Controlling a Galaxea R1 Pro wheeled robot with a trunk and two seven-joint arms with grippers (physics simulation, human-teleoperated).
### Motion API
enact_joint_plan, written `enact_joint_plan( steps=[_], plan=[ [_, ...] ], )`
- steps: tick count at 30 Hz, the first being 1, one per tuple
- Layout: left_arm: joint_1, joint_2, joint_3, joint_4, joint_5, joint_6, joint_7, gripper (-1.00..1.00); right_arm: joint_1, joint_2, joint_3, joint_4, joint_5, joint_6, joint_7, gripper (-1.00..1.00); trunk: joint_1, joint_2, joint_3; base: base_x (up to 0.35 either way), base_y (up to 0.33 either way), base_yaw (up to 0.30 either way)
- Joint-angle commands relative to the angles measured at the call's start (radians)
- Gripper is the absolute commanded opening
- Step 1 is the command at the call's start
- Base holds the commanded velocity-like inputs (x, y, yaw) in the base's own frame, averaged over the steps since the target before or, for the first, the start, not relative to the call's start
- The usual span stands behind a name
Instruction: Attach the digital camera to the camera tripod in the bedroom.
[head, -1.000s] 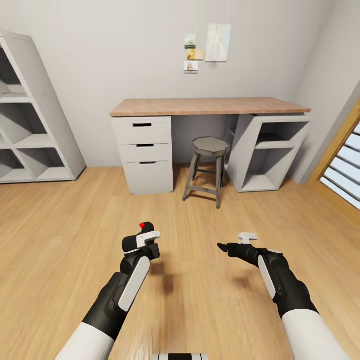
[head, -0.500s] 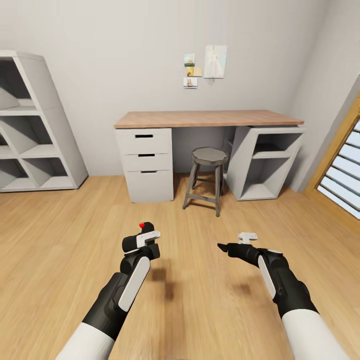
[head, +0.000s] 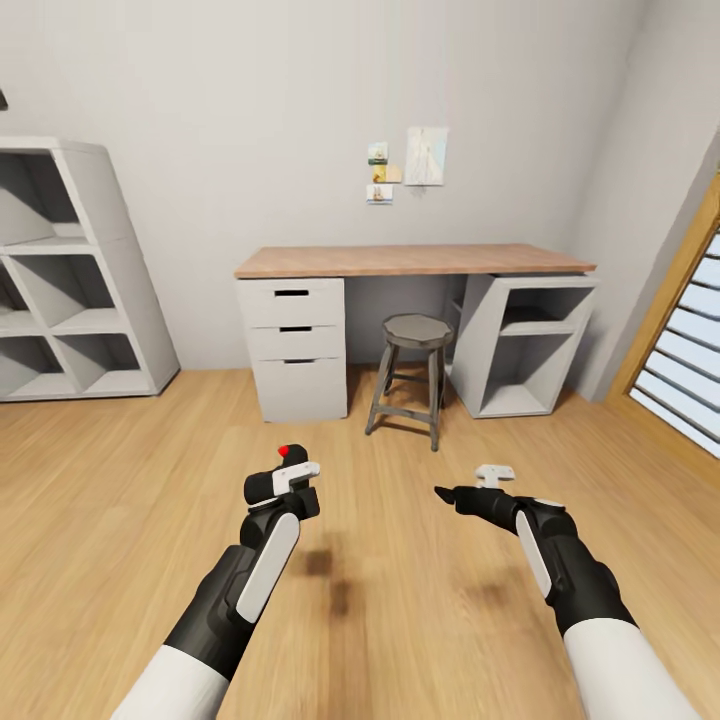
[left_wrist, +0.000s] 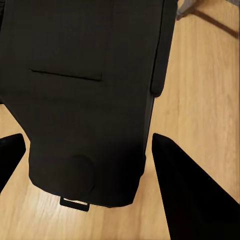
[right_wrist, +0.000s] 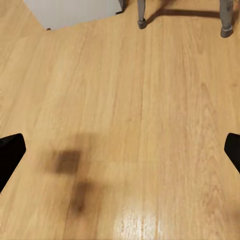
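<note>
My left gripper (head: 283, 482) is shut on the digital camera (head: 262, 486), a small black box with a red button (head: 285, 451) on top, held above the wood floor. In the left wrist view the camera's black body (left_wrist: 85, 100) sits between the two dark fingertips (left_wrist: 185, 195). My right gripper (head: 447, 493) hovers at the same height to the right, open with nothing in it. In the right wrist view its fingertips (right_wrist: 10, 150) stand far apart over bare floor. The camera tripod is out of view.
Ahead stands a wooden-topped desk (head: 410, 260) with white drawers (head: 296, 345) and an open side shelf (head: 525, 350). A grey stool (head: 412, 335) is tucked under it. White cube shelving (head: 70, 290) stands at the left, and a wood-framed slatted door (head: 680, 370) at the right.
The whole view has shifted: desk, stool and shelving sit lower in the picture and look slightly smaller, so the camera has moved. Both arms hold the same pose, camera still gripped.
</note>
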Motion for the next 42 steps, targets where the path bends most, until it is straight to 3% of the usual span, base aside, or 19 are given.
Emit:
enact_joint_plan(
  steps=[1,32,42],
  plan=[
    [-0.001,0.000,-0.001,-0.001,0.009,0.002,0.008,-1.00,-0.001,0.001,-0.002,-0.001,0.000,0.006,0.004,1.00,-0.001,0.000,0.003,0.000,0.000,0.000],
    [-0.001,0.001,0.019,0.036,0.007,0.000,0.006,-1.00,-0.001,0.000,-0.001,-0.010,-0.001,0.007,0.011,1.00,-0.015,0.007,0.123,0.000,0.000,0.000],
    [-0.001,0.001,0.022,0.034,0.007,-0.001,0.007,-1.00,-0.001,0.000,-0.001,-0.010,-0.001,0.007,0.011,1.00,-0.053,0.077,0.154,0.000,0.000,0.000]
  ],
)
